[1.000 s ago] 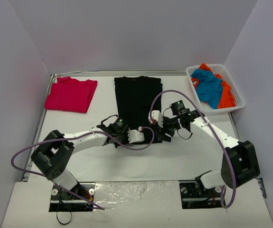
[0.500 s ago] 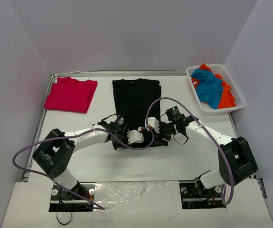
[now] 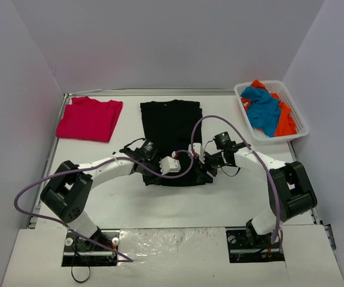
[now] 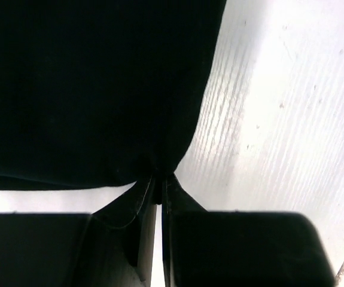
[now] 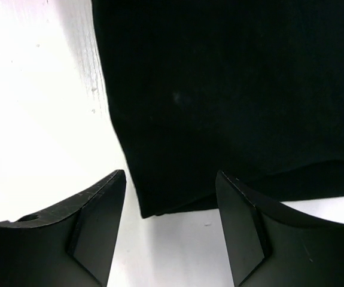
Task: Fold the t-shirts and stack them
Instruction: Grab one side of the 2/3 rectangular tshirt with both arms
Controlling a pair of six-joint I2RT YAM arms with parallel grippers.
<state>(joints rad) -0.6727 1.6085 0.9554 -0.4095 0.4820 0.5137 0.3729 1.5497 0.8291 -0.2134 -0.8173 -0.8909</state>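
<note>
We see the black shirt point(image 3: 170, 122) lying flat at mid-table. Against a second ago it sits a little further left, its far edge nudged toward the red shirt point(image 3: 90, 118), which lies by the far left corner, well apart. Both arms have settled at the near hem. The left claw point(image 4: 158, 182) is pressed together on the near left corner, pinching a small peak of black cloth. The right claw point(image 5: 170, 176) stands spread over the near right corner, the cloth showing between its fingers but not gripped (its wrist has swung in and back out over that second). We judge the fold only half set up: one corner is held and the other is not, so lifting now would likely drag the shirt askew, as the leftward slide hints. The right claw needs to shut on its corner before the hem is carried toward the collar. Blue and orange shirts wait in the basket point(image 3: 300, 127) at far right.
</note>
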